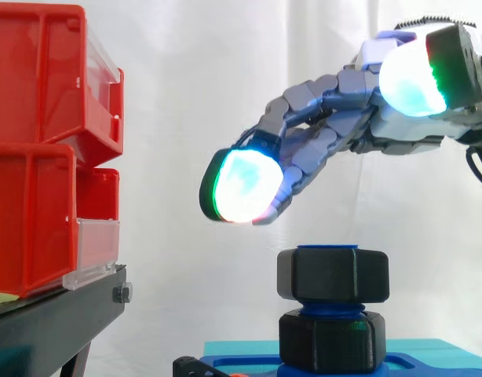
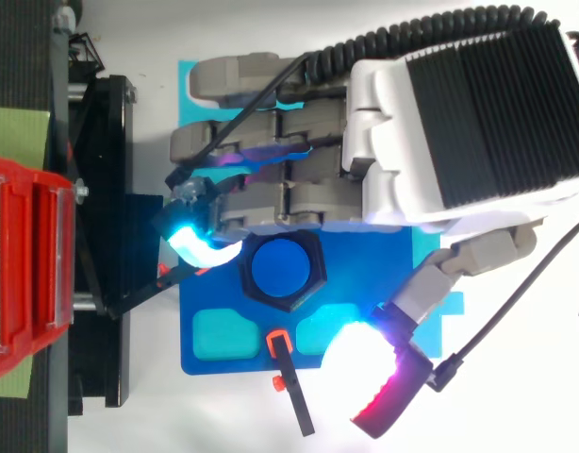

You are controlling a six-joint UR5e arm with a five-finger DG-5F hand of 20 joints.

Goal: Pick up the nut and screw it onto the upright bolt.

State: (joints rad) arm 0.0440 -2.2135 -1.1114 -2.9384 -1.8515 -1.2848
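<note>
Above the nut (image 1: 333,274) sitting on the blue bolt (image 2: 286,267), the hand (image 1: 347,118) hovers with fingers apart and empty, hiding the base's (image 2: 365,283) twelve o'clock edge.

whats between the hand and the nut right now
Nothing: in the side view the stretch from the hand down to the upper nut on the bolt is bare, only white curtain behind.

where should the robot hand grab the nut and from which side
Take the nut by two opposite flat sides, coming down from above. It sits level on top of the upright bolt, so its hex flats face outward with free space around them, and the open robot hand hovers above it.
</note>
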